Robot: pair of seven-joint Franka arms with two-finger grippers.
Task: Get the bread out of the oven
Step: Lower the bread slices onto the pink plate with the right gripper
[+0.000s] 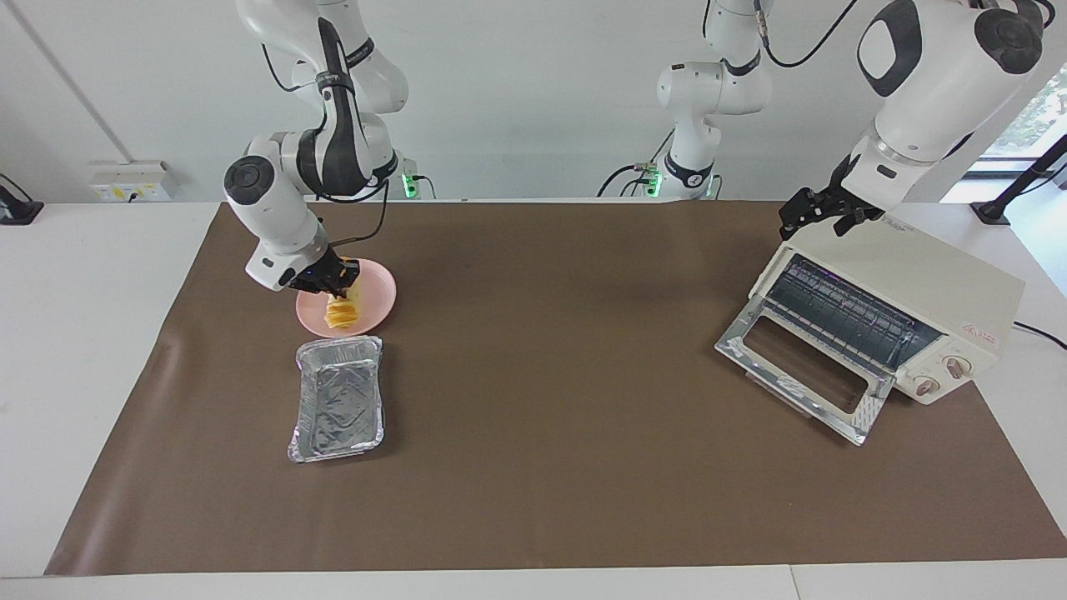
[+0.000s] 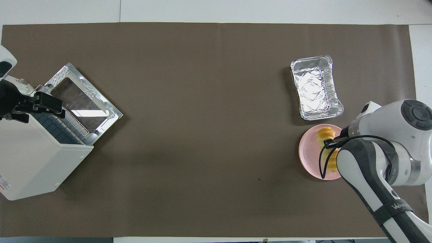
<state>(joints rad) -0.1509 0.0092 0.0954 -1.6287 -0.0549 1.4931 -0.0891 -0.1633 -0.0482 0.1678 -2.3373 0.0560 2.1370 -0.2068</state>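
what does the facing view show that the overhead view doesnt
Only the facing view: the oven's two knobs on its front, and the right gripper shut on the bread just above the plate.

Only the overhead view: the bread's end nearer the robots.

Both: the bread over the plate, the foil tray beside the plate and farther from the robots, the oven door folded down, and the left gripper waiting open over the oven.

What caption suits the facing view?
Right gripper holds bread on pink plate; left gripper waits over open oven.
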